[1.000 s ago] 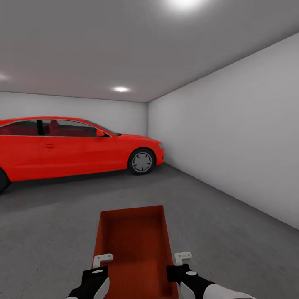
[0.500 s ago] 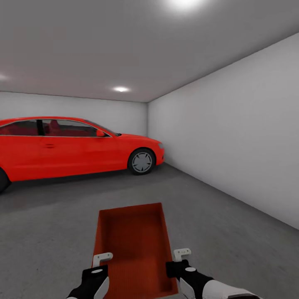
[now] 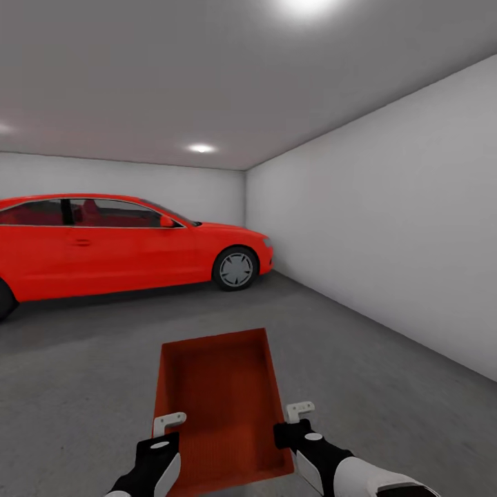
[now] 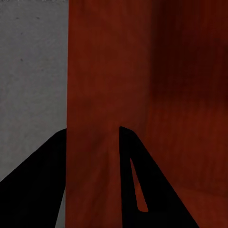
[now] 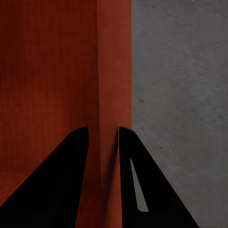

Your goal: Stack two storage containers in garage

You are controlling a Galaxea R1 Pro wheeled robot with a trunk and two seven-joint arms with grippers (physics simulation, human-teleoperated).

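Note:
One orange-red storage container [image 3: 217, 407] is held lengthwise in front of me over the garage's dark-grey concrete floor [image 3: 83, 373]. My left gripper [image 3: 166, 431] is shut on its left side wall near the near end, and my right gripper [image 3: 293, 421] is shut on its right side wall. In the left wrist view the left gripper [image 4: 92, 130] straddles the ribbed container wall [image 4: 95, 71], with one finger outside and one inside. The right wrist view shows the right gripper [image 5: 103, 128] pinching the container's thin wall [image 5: 114, 71] the same way. The box is empty inside.
A red car [image 3: 103, 245] is parked at the back left, side-on. A white wall [image 3: 386, 241] runs along the right and another closes the back. Open concrete lies between the car, the container and the right wall.
Both grippers have carried the container forward, away from me. Its near end now shows in the head view. The car and walls have not shifted.

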